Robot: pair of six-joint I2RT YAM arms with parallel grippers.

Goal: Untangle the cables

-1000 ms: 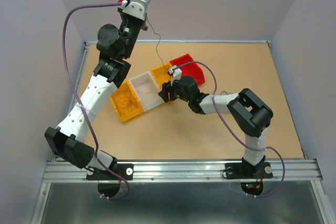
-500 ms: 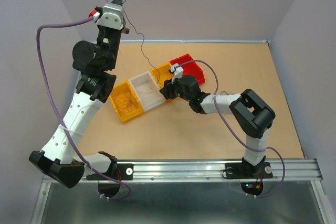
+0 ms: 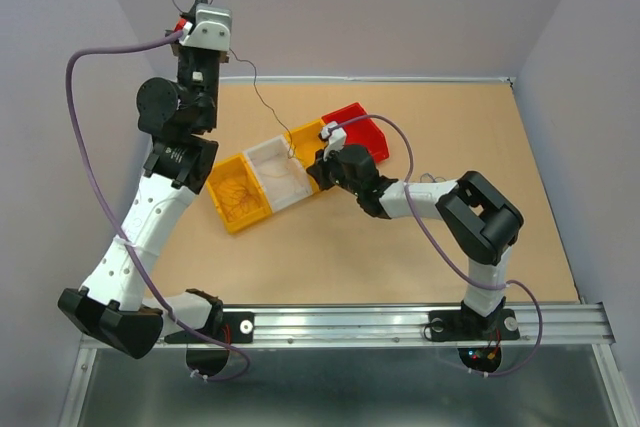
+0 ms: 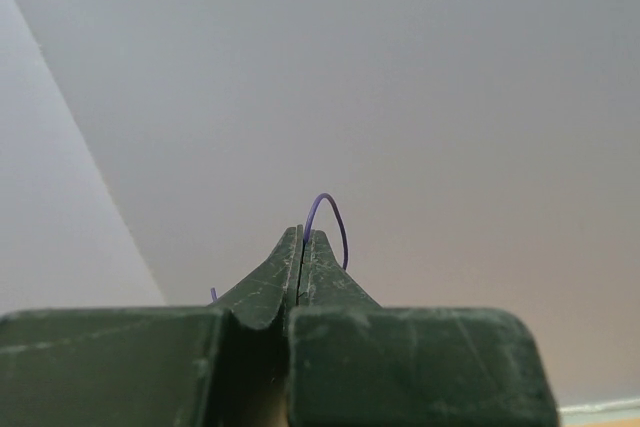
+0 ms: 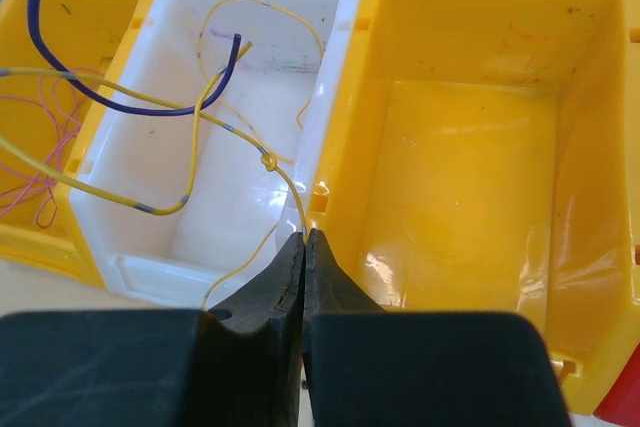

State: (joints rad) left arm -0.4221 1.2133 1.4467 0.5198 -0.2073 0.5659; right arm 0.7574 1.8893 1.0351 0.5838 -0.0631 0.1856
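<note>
My left gripper [image 3: 204, 7] is raised high at the back left. In the left wrist view it [image 4: 302, 237] is shut on a blue-purple cable [image 4: 332, 215] that loops out above the fingertips. From it a thin dark cable [image 3: 262, 99] slopes down to the white bin [image 3: 281, 176]. My right gripper [image 3: 312, 169] hangs low at that bin's right wall. In the right wrist view it [image 5: 305, 235] is shut on a yellow cable [image 5: 282, 175] just below a small knot [image 5: 267, 161]. More yellow strands and a dark blue cable [image 5: 130, 103] cross over the white bin [image 5: 130, 269].
Four bins stand in a slanted row: a yellow bin [image 3: 240, 215] with thin pinkish wires [image 5: 42, 152], the white one, an orange-yellow bin [image 3: 305, 137] [image 5: 470, 137] with nothing in it, and a red bin [image 3: 360, 127]. A thick lilac cable [image 3: 85, 137] arcs beside the left arm.
My left arm has swung left and higher, drawing the thin cable over to the white bin's edge. My right gripper has gone from open to shut on the yellow cable.
</note>
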